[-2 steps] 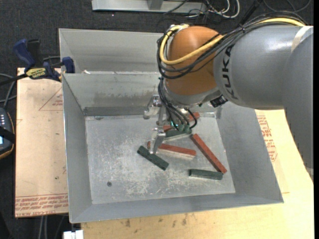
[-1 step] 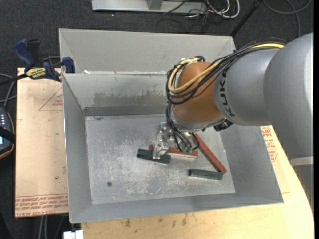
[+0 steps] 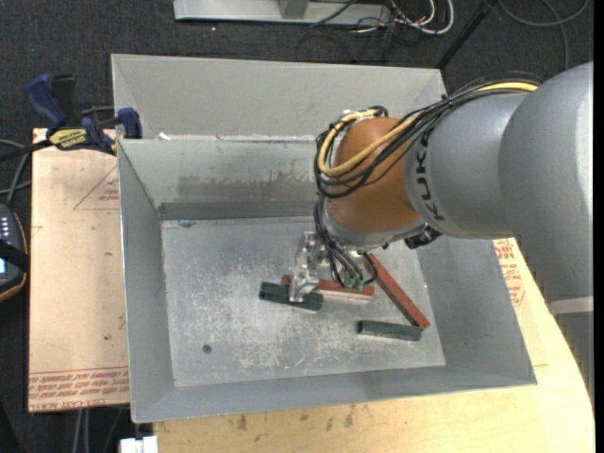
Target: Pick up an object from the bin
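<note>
My gripper (image 3: 305, 289) hangs low over the middle of the bin floor, its metal fingers down on a dark green flat bar (image 3: 276, 293) whose left end sticks out from under them. Just to the right of the fingers lies a short red-and-white flat piece (image 3: 351, 293). A long red-brown strip (image 3: 400, 298) runs diagonally toward the lower right from under the wrist. Another dark green bar (image 3: 388, 330) lies alone nearer the front right. The gap between the fingers is not readable from this angle.
The arm with its orange dome and yellow cables comes in from the right and covers the bin's right rear part. The bin's sloped walls rise on all sides; bare scratched floor stretches to the left and front.
</note>
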`<state>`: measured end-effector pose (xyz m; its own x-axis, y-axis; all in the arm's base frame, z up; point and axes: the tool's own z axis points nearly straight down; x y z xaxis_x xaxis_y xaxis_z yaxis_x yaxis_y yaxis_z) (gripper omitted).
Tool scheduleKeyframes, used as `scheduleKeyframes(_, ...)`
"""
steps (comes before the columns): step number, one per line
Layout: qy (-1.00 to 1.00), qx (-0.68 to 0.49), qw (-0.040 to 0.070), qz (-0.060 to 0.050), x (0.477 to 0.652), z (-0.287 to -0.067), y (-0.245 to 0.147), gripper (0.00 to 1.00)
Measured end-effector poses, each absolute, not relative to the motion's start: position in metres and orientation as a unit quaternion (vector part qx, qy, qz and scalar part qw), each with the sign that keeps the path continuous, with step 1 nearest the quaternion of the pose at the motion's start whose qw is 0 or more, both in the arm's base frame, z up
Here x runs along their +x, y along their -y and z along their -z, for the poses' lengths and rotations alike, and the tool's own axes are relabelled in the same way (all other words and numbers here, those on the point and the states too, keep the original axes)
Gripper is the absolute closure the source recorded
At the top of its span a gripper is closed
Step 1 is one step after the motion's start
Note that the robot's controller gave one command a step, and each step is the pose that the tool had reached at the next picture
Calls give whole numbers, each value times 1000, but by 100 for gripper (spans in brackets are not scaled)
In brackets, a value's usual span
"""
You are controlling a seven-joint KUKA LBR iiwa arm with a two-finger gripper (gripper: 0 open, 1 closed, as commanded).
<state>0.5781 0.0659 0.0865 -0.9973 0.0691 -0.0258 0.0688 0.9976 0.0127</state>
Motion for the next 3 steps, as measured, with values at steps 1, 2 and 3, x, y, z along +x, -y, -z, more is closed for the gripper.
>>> scheduleKeyframes(1, -999, 32, -1, -2, 616, -86, -74, 100)
scheduleKeyframes(2, -998, 59, 6, -3, 651, -101, -52, 100)
scheduleKeyframes(3, -998, 64, 1, 1, 647, -108, -49, 100)
